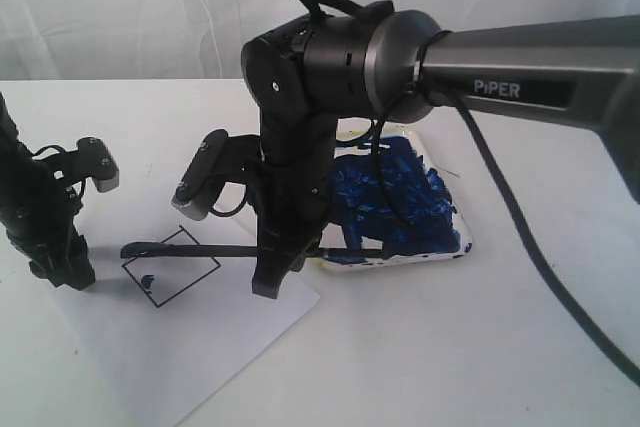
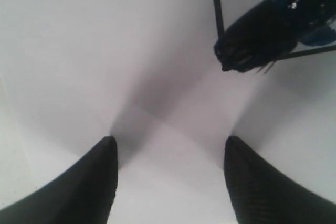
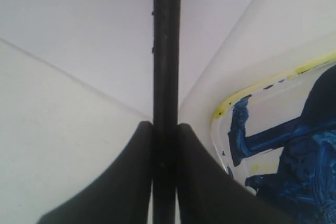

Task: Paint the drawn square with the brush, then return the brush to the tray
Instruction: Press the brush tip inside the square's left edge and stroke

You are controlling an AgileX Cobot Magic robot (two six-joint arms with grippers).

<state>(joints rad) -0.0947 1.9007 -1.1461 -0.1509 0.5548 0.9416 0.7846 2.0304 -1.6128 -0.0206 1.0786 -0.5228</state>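
The drawn square [image 1: 175,269] is a tilted black outline on the white paper [image 1: 200,337], white inside except for one small blue dab. The brush [image 1: 200,250] lies level just above the paper, its dark tip [image 1: 128,250] over the square's left edge. My right gripper [image 1: 275,282] points down and is shut on the brush handle [image 3: 167,51], with the fingers [image 3: 139,150] tight against it. The blue-smeared tray [image 1: 445,252] sits just behind and right of that gripper. My left gripper [image 1: 68,275] stands open at the paper's left edge. The blue-stained brush tip [image 2: 262,30] shows beyond its fingers [image 2: 97,182].
The paper lies at an angle on a white table, one corner [image 1: 318,297] close to the tray's front edge. The right arm's long link [image 1: 540,67] stretches over the tray from the right. A yellowish tray rim [image 3: 231,103] runs close to the right fingers.
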